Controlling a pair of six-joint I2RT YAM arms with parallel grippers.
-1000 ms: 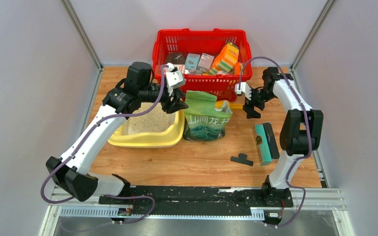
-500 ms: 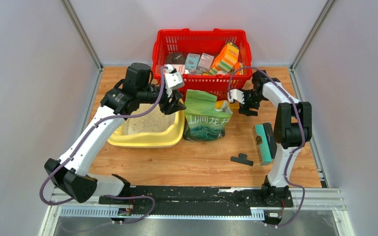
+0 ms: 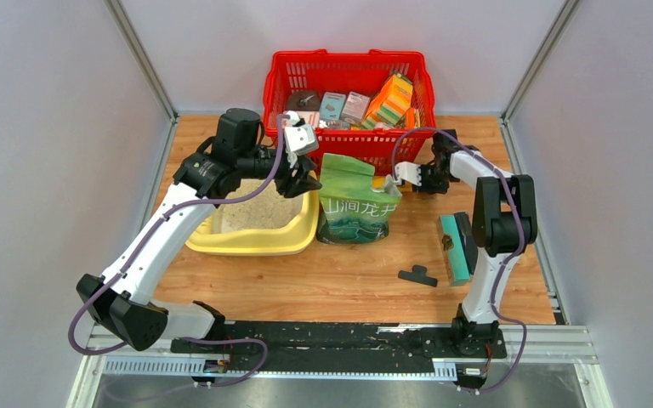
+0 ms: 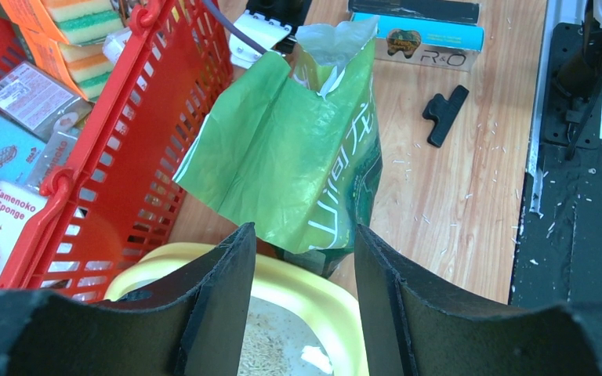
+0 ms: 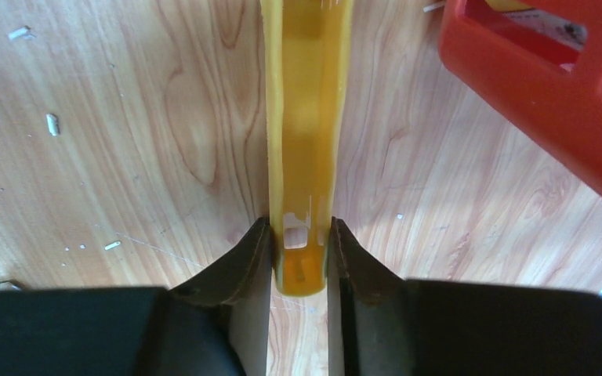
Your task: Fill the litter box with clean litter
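- A robotics lab test cell is indicated rather than a lived-in room.
- The wooden worktop is enclosed by plain grey panels set in corner posts, apparently aluminium.
- A left arm and a right arm are bolted to a black rail, with cables left exposed.
- Only a few household goods are laid out: a litter box and a red basket of packaged sponges.

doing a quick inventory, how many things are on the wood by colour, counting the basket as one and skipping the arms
red: 1, basket
yellow: 2, litter box and scoop
green: 1, bag
black: 1, clip
teal: 1, box, counted together with the black piece alongside it
total: 6
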